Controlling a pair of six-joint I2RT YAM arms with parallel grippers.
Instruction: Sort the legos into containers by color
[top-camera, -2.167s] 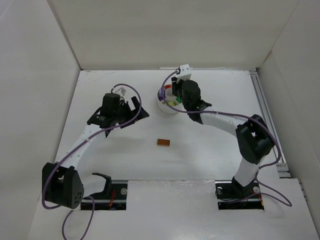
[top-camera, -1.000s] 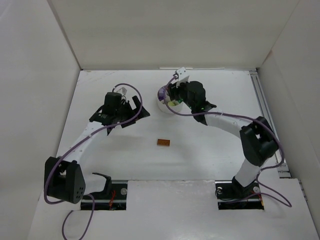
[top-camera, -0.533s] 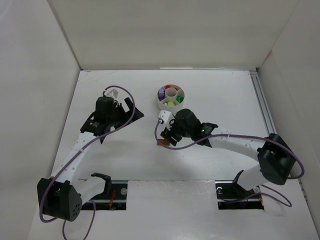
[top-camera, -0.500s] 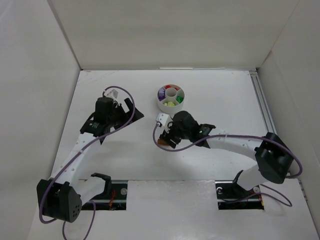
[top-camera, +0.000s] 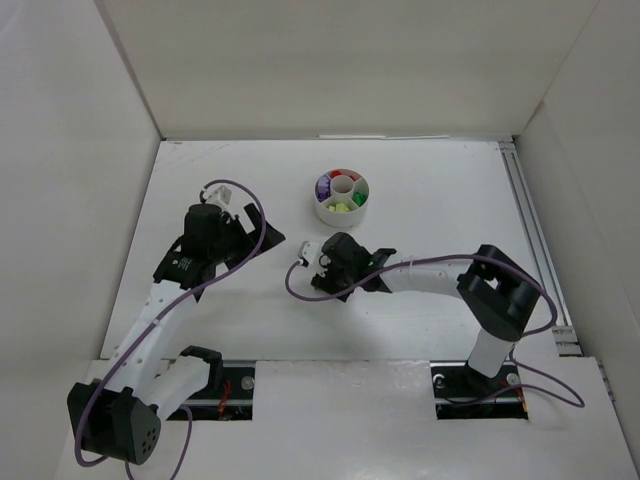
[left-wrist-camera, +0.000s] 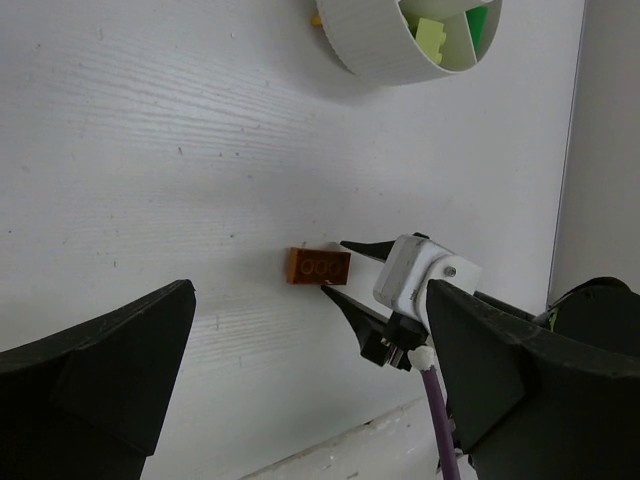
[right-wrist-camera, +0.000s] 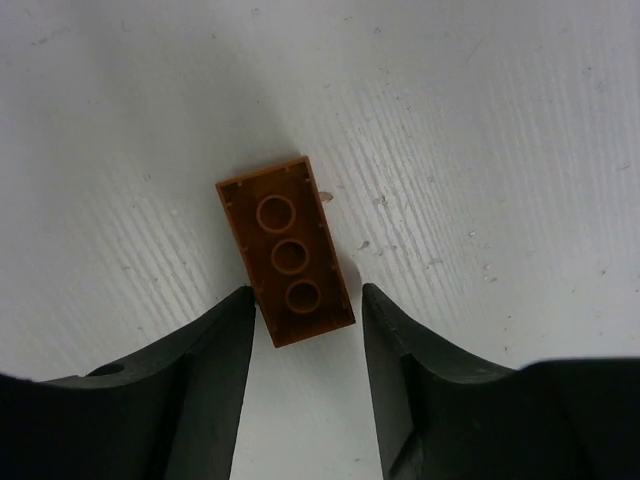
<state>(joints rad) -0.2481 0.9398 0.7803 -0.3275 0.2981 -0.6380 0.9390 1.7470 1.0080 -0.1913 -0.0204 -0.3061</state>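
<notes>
The right fingers (right-wrist-camera: 215, 370) were down at the counter (top-camera: 430, 190), one on each side of the brown lego (right-wrist-camera: 287, 250). They stood spread only a little wider than the lego. The left-hand tip looked to be touching its long edge or very nearly so. A thin strip of counter showed between the lego and the other tip, so it was flanked but not pinched. Only the near end of the lego sat between the tips, and the rest reached out beyond them, slightly askew to the fingers. It lay flat on the counter with its hollow underside up, showing three round tubes in a row.

The left fingers (left-wrist-camera: 100, 370) were spread as wide as they go, with nothing between them. They hung above the counter, well apart from the right fingers. From the left wrist, the lego and the right tips showed ahead in the gap between them, with the dish (left-wrist-camera: 370, 40) farther beyond.

The dish stood on the counter past the right fingers, clear of both arms. In the wedges round its white centre well lay purple legos (top-camera: 323, 185), red ones (top-camera: 345, 175), green ones (top-camera: 359, 198) and lime ones (left-wrist-camera: 432, 40). I could not count them.
</notes>
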